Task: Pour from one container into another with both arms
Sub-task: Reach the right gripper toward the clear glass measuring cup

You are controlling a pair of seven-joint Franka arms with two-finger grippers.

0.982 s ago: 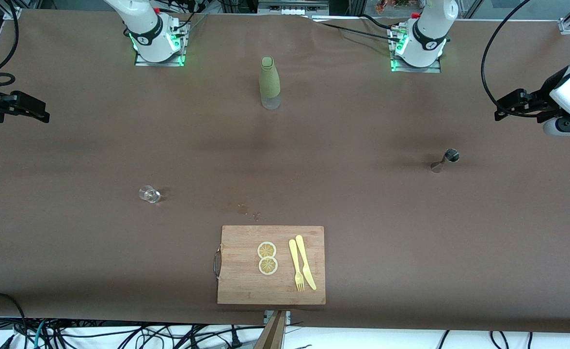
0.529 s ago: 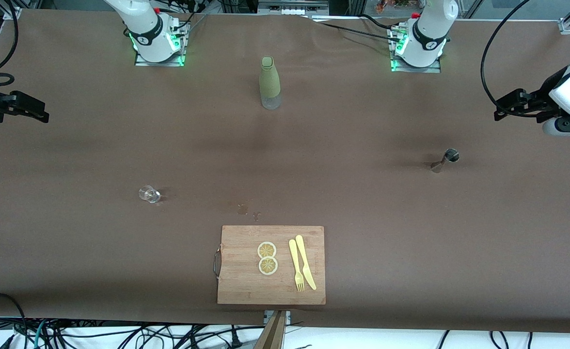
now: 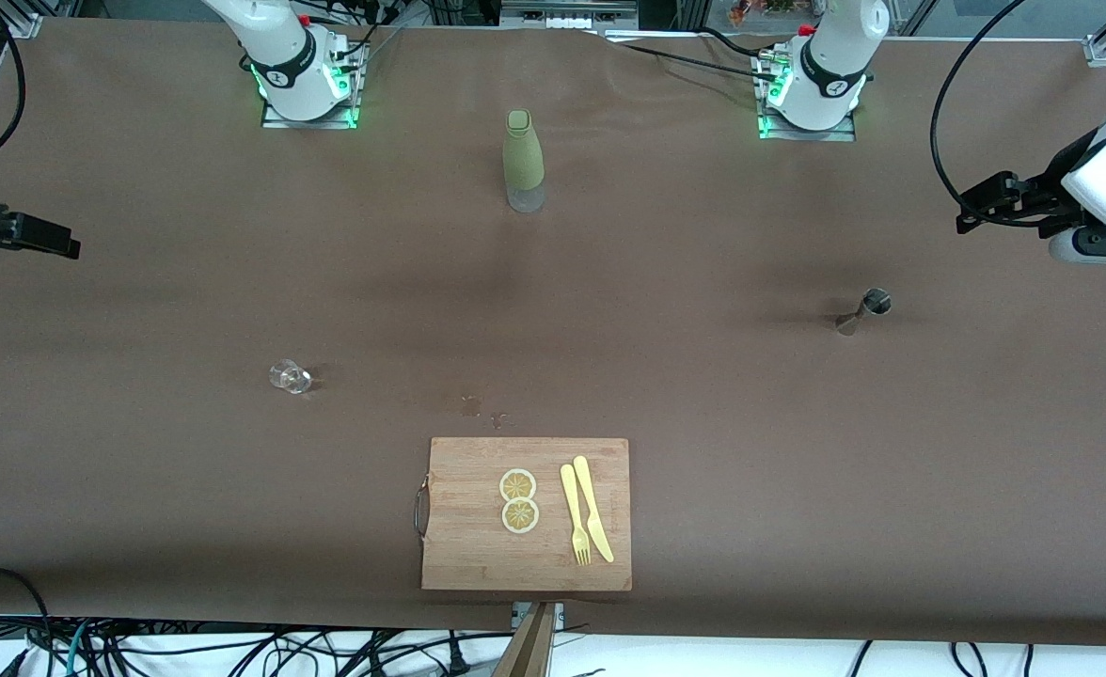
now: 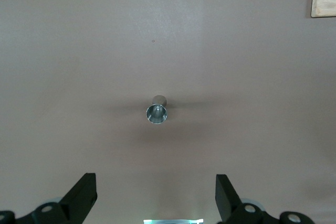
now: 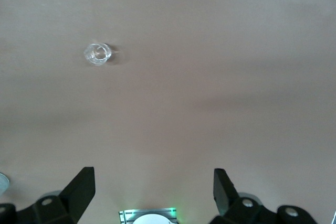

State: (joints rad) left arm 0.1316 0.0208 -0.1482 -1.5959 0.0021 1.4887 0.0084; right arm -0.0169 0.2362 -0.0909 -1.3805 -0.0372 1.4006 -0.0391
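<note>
The container, a small silver metal jigger (image 3: 865, 311), stands upright on the brown table toward the left arm's end; the left wrist view shows its round mouth (image 4: 157, 113). The other container, a tiny clear glass (image 3: 290, 377), stands toward the right arm's end and shows in the right wrist view (image 5: 97, 54). My left gripper (image 3: 971, 209) hangs open over the left arm's end of the table, apart from the jigger, its jaws (image 4: 156, 192) empty. My right gripper (image 3: 55, 243) hangs open over the right arm's end, well apart from the glass, its jaws (image 5: 154, 190) empty.
A tall olive-green bottle (image 3: 523, 162) stands between the two arm bases. A wooden cutting board (image 3: 464, 555) lies near the table's front edge with two lemon slices (image 3: 519, 500) and a yellow fork and knife (image 3: 586, 512) on it. A few wet spots (image 3: 471, 406) mark the table by the board.
My right gripper has shifted a little toward its end of the table and sits lower in the front view. My left gripper has barely moved. Jigger and glass stay put.
</note>
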